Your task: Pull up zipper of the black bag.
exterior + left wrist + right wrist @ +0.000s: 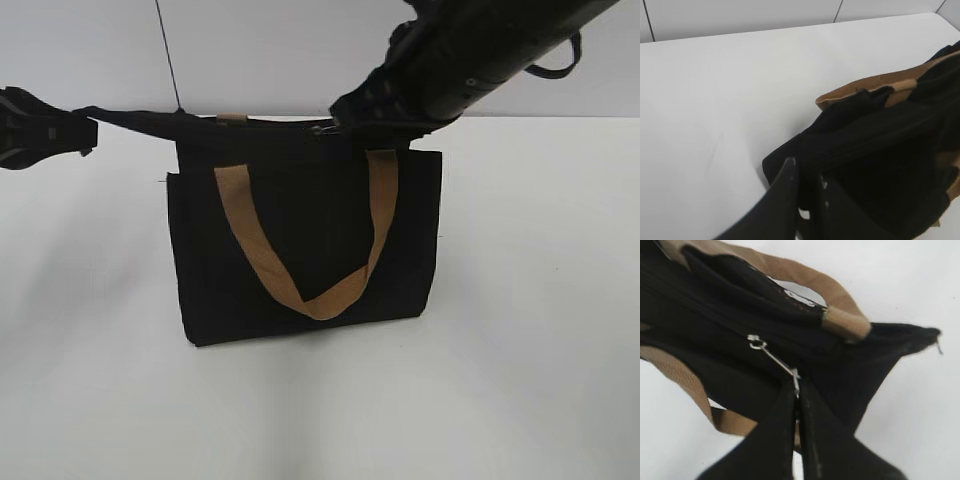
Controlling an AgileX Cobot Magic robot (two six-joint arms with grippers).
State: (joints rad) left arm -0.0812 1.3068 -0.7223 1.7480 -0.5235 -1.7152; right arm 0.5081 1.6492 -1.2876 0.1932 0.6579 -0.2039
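The black bag (300,240) stands upright on the white table, one tan handle (300,270) hanging down its front. My left gripper (85,133) is shut on the bag's left top corner and holds the fabric stretched out to the left; the left wrist view shows black fabric (850,150) between its fingers (807,172). My right gripper (345,115) is at the bag's top edge, right of the middle, shut on the silvery pull tab (780,362) of the zipper (705,305); its fingertips (797,385) pinch the tab's end. The zip line runs leftward from the slider.
White table (520,380) all round the bag, with a white wall behind. A thin black cable (168,55) hangs behind the bag at the upper left. The right arm (490,50) reaches in from the top right.
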